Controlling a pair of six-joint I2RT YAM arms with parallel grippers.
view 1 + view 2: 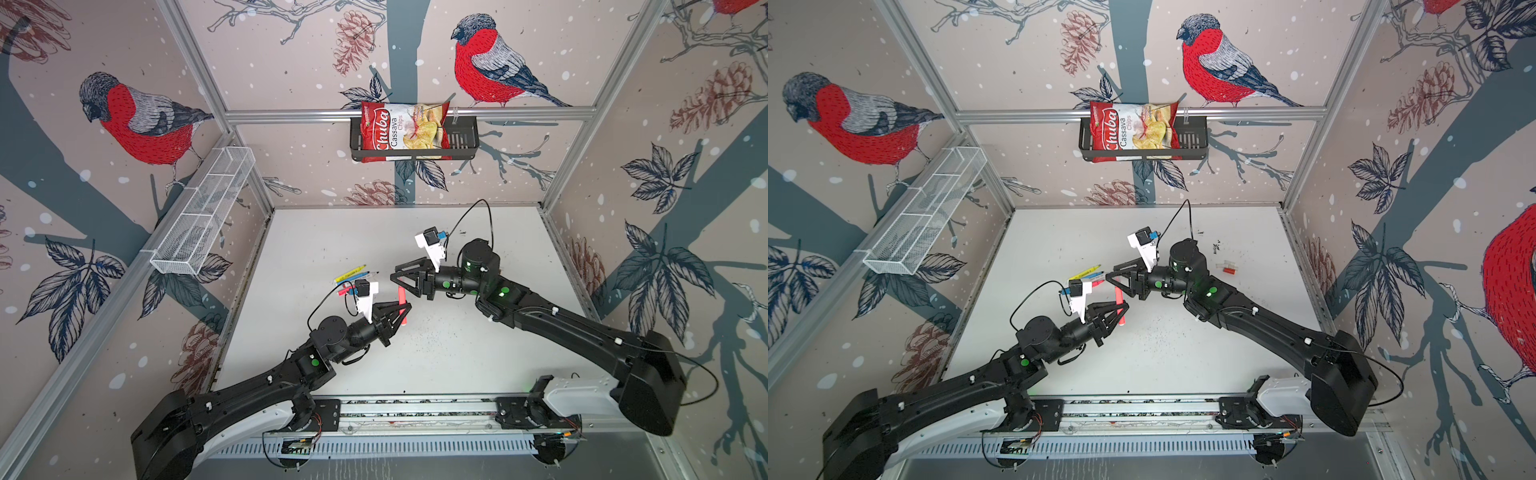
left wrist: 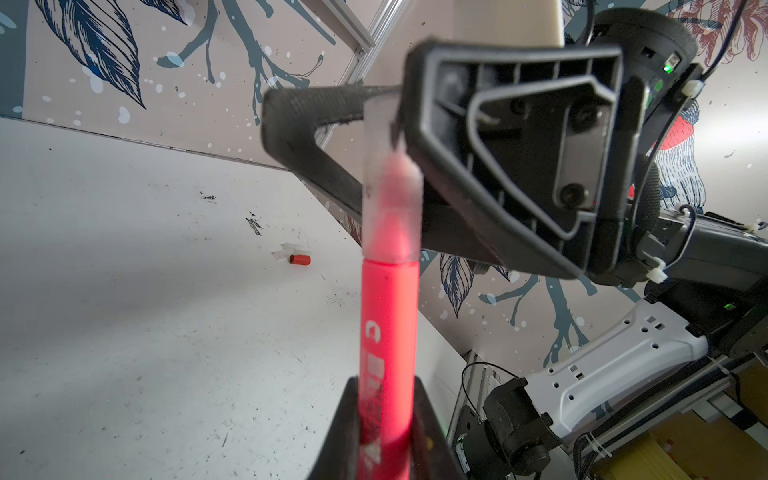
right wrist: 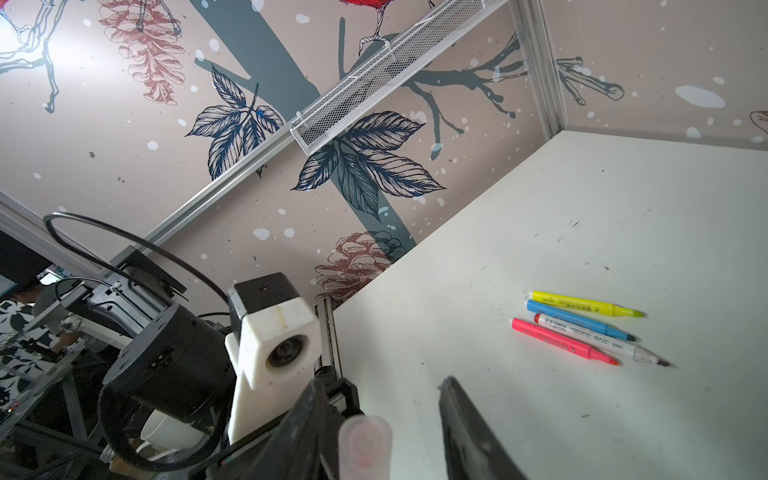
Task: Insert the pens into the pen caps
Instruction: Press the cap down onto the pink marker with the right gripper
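Your left gripper (image 1: 405, 311) is clamped on a neon pink pen (image 1: 402, 296), holding it upright above the middle of the white table (image 1: 457, 357). A clear cap (image 2: 390, 208) sits over the pen's tip, between the jaws of your right gripper (image 1: 394, 274). Those jaws stand apart, with a gap on one side of the cap. Four more pens (image 3: 577, 320) lie side by side on the table near the left gripper. A red cap (image 2: 300, 259) and loose clear caps (image 2: 282, 251) lie well off to the right.

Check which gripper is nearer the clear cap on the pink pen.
Right. The right gripper straddles the clear cap on the pen's tip; the left gripper clamps the neon pink pen further down its barrel.
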